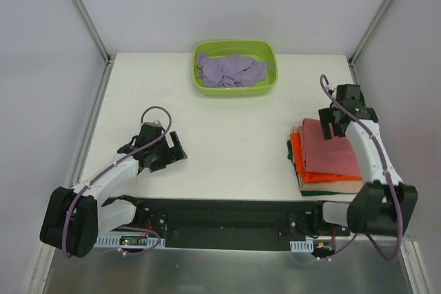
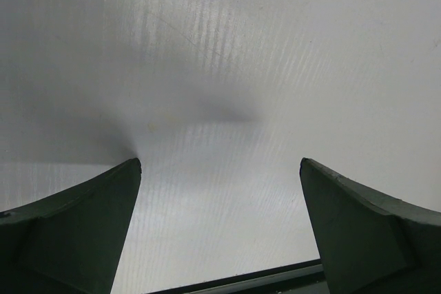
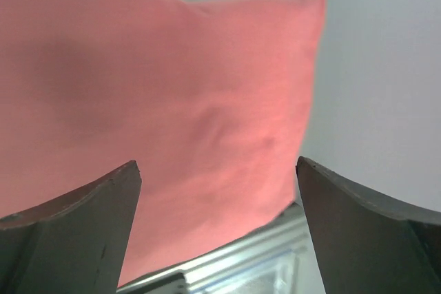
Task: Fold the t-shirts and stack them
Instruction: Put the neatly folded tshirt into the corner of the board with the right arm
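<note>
A folded salmon-red t-shirt (image 1: 329, 148) lies on top of a stack at the table's right, over an orange one (image 1: 296, 157) and a tan one (image 1: 344, 186). My right gripper (image 1: 339, 124) hovers open and empty over the stack's far end; in the right wrist view the salmon-red shirt (image 3: 158, 94) fills the space beyond its fingers (image 3: 344, 225). A crumpled lavender t-shirt (image 1: 231, 70) lies in the lime-green tub (image 1: 234, 89) at the back. My left gripper (image 1: 167, 154) is open and empty over bare table at the left (image 2: 219, 163).
A dark green layer (image 1: 331, 191) shows under the stack's near edge. Metal frame posts (image 1: 81, 10) run along both sides, and a black base rail (image 1: 227, 213) spans the near edge.
</note>
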`<state>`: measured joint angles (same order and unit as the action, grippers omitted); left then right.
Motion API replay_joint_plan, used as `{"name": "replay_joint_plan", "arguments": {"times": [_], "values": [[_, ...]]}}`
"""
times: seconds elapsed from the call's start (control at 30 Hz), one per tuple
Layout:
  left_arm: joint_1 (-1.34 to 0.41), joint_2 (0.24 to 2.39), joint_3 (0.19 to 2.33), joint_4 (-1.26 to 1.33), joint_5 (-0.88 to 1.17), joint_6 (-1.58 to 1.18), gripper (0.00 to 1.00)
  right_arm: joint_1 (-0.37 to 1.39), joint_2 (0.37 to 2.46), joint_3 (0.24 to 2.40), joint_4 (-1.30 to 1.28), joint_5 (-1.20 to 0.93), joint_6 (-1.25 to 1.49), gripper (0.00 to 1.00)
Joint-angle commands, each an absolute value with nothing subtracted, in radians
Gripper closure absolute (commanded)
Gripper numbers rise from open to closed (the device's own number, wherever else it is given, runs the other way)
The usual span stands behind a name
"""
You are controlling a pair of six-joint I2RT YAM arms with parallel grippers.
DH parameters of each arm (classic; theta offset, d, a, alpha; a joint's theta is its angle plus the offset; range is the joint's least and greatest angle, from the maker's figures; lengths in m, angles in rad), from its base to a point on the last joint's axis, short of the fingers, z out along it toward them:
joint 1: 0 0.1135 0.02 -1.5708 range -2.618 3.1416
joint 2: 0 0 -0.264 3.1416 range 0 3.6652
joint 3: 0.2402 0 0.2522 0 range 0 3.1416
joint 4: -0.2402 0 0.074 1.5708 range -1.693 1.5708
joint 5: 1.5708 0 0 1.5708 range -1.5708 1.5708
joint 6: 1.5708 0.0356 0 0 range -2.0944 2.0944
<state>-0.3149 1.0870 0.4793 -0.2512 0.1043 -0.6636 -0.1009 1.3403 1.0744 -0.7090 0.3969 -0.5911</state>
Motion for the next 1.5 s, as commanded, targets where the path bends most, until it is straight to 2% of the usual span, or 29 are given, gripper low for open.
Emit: {"name": "replay_joint_plan", "arguments": {"times": [0.0,0.03,0.1,0.13,0.2,0.3,0.4,0.53,0.73,0.93,1.1,1.2,1.27,1.33,1.47], "values": [[-0.319,1.091,0.479,-0.278,0.074,-0.67,0.01,0.038,1.089,0.996,-0.746,0.208,-0.358,0.03],[-0.319,1.091,0.479,-0.279,0.071,-0.67,0.01,0.066,1.041,0.95,-0.733,0.158,-0.31,0.01],[-0.319,1.088,0.477,-0.281,0.074,-0.672,0.01,0.135,0.959,0.875,-0.724,0.12,-0.25,0.04],[-0.319,1.088,0.479,-0.281,0.074,-0.672,0.01,0.178,0.934,0.839,-0.71,0.126,-0.23,0.08],[-0.318,1.091,0.48,-0.281,0.075,-0.672,0.01,0.291,0.911,0.851,-0.741,0.178,-0.197,0.1],[-0.318,1.101,0.482,-0.281,0.074,-0.673,0.01,0.359,0.922,0.864,-0.761,0.199,-0.138,0.2],[-0.318,1.112,0.485,-0.281,0.071,-0.675,0.01,0.409,1.0,0.859,-0.811,0.242,-0.065,0.24],[-0.318,1.115,0.488,-0.282,0.08,-0.673,0.01,0.425,1.054,0.865,-0.835,0.394,0.031,0.27],[-0.319,1.126,0.488,-0.285,0.083,-0.675,0.01,0.439,1.101,0.868,-0.873,0.428,0.092,0.45],[-0.318,1.131,0.488,-0.284,0.091,-0.678,0.01,0.452,1.132,0.848,-0.887,0.4,0.129,0.53],[-0.318,1.134,0.488,-0.284,0.092,-0.68,0.01,0.465,1.169,0.854,-0.937,0.425,0.164,0.66],[-0.318,1.132,0.488,-0.285,0.092,-0.68,0.01,0.469,1.166,0.859,-0.983,0.466,0.201,0.86],[-0.319,1.131,0.488,-0.285,0.095,-0.678,0.01,0.476,1.143,0.859,-0.983,0.465,0.199,0.9],[-0.321,1.132,0.488,-0.285,0.098,-0.678,0.01,0.479,1.12,0.861,-0.991,0.457,0.201,0.99],[-0.318,1.126,0.488,-0.287,0.098,-0.677,0.01,0.502,1.082,0.853,-0.979,0.414,0.178,1.0]]}}
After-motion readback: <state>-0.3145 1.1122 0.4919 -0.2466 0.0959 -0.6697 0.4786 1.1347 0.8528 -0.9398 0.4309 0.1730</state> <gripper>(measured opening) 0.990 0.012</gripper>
